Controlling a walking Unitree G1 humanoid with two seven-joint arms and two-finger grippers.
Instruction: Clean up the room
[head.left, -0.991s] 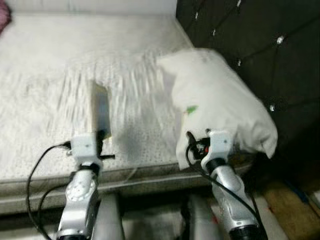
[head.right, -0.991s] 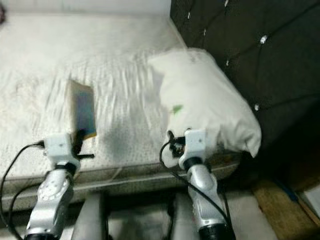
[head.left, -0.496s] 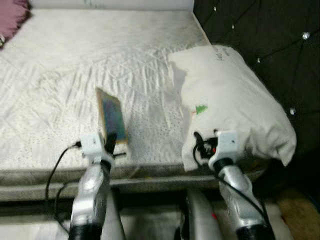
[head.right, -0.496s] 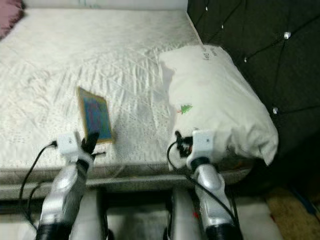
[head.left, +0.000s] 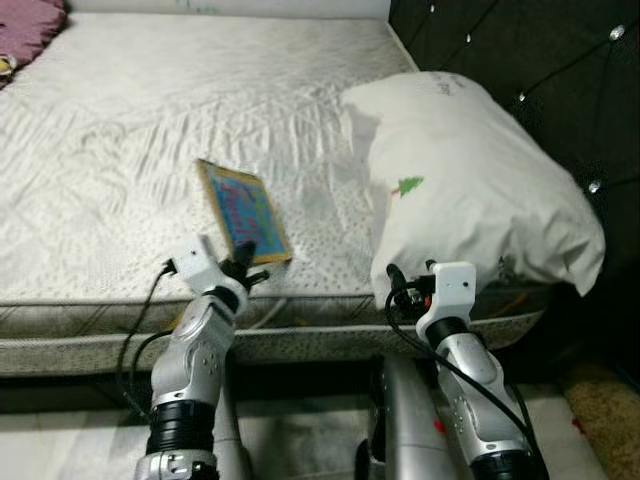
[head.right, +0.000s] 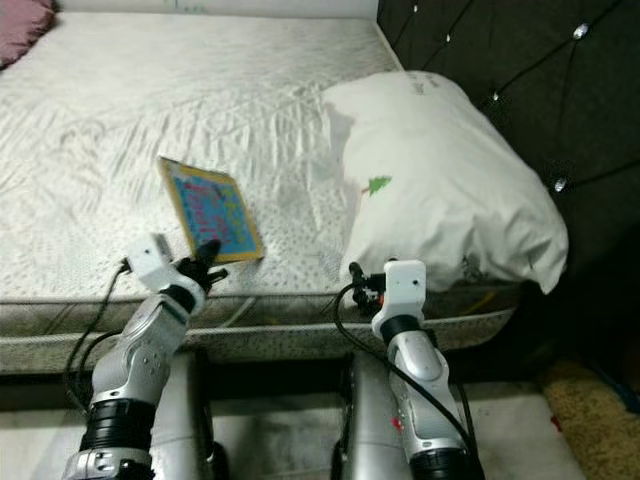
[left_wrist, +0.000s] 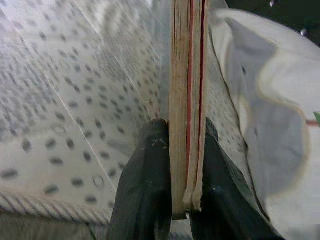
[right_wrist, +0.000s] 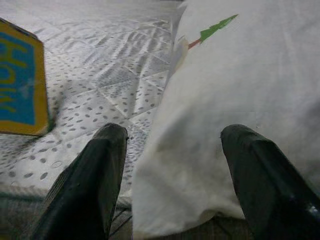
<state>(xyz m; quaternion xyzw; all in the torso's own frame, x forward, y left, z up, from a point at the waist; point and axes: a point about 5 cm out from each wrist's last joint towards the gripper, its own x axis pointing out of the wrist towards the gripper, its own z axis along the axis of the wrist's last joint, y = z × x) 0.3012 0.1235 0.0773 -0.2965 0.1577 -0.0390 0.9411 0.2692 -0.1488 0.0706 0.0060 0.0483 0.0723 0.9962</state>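
Observation:
A thin book (head.left: 243, 210) with a yellow border and blue cover rests tilted over the near part of the white mattress (head.left: 120, 150). My left gripper (head.left: 243, 263) is shut on its near edge; in the left wrist view the two black fingers (left_wrist: 145, 190) clamp the book's spine (left_wrist: 186, 100). A large white pillow (head.left: 470, 190) with a small green tree mark lies at the bed's right end by the headboard. My right gripper (right_wrist: 172, 175) stands open at the pillow's near corner (right_wrist: 200, 150), fingers on either side of it without closing.
A dark tufted headboard (head.left: 520, 60) stands along the right. A pink cushion (head.left: 30, 22) lies at the far left corner of the bed. The mattress edge (head.left: 300, 335) runs just in front of both arms, with floor and a rug (head.left: 605, 420) below right.
The camera has shifted and steadied. The book stays on edge but has turned to show more of its cover, still held by my left gripper. The right gripper stays at the pillow.

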